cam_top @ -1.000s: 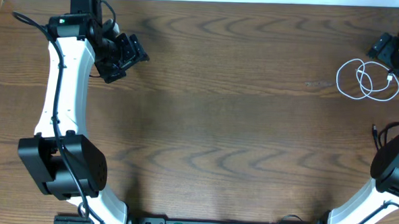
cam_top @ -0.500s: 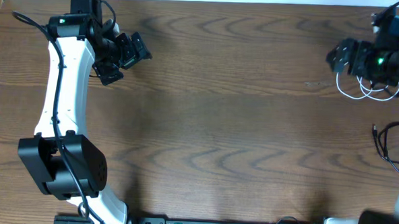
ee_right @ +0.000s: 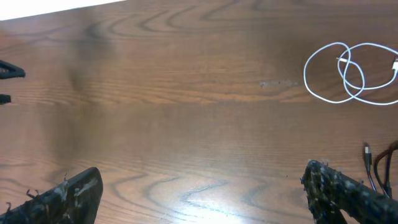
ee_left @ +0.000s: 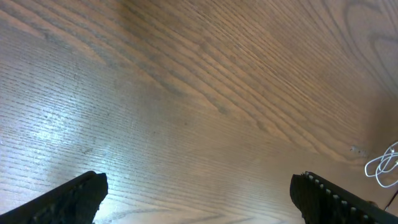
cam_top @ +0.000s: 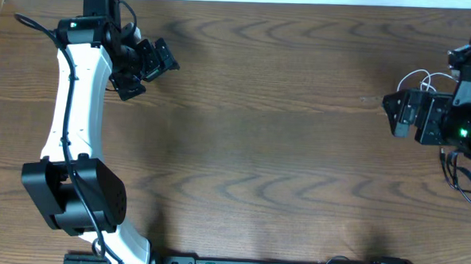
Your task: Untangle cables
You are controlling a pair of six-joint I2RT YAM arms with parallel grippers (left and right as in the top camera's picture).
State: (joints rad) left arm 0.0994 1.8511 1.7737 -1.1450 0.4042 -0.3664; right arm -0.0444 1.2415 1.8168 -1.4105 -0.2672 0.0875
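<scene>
Advise lowering right hand (cam_top: 392,113), spread apart and empty, onto one outer loop of white cable (ee_right: 344,62) at upper right, clear of black cable (ee_right: 375,167) at right edge; left hand (cam_top: 147,69) likewise apart, idle at upper left.

Overhead camera looks straight down at the whole surface (cam_top: 282,150); both wrist cameras look down on it at a slant, sharing the white cable (ee_right: 352,73).

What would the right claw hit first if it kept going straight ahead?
Probably only the table: the open right claw points across bare wood, and the white cable lies off to one side.
</scene>
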